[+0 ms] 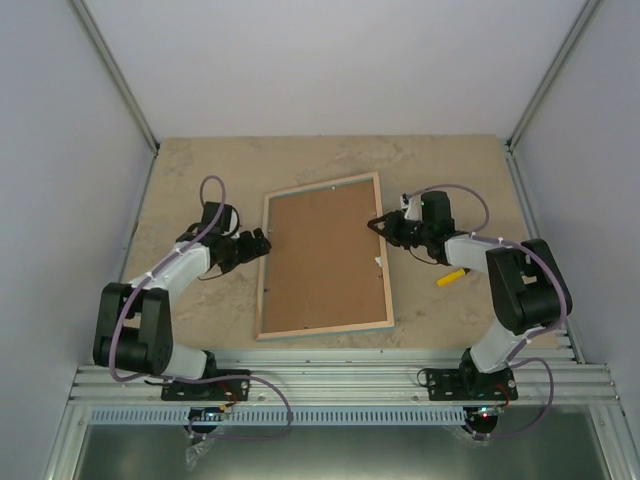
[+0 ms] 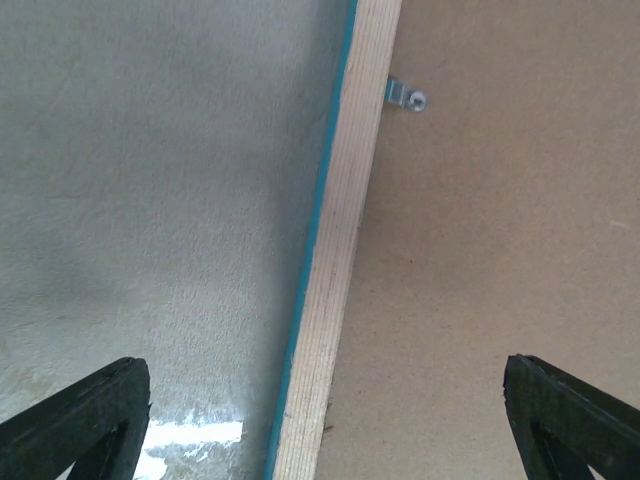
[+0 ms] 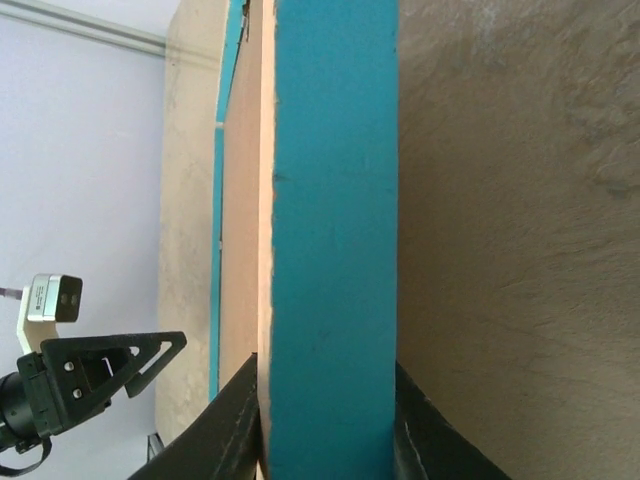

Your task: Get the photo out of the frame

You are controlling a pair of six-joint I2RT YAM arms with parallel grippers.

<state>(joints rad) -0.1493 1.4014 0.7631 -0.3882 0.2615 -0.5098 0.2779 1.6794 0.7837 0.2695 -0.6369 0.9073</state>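
The frame [image 1: 320, 185] lies face down with its right side lifted off the table, its light wood back rim around a plain brown backing board [image 1: 322, 262]. The photo is hidden under that board. My left gripper [image 1: 262, 243] is open at the frame's left side. In the left wrist view its fingers [image 2: 90, 420] stand wide apart, one over the table and one over the board, with the wood rim [image 2: 335, 270] between them. My right gripper [image 1: 378, 224] is shut on the frame's right side; its black fingers [image 3: 225, 430] press both sides of the turquoise rim [image 3: 330, 230].
A small metal tab [image 2: 405, 97] sits on the backing board beside the left rim. A yellow object [image 1: 450, 276] lies on the table right of the frame, under my right arm. Grey walls close in the table on three sides.
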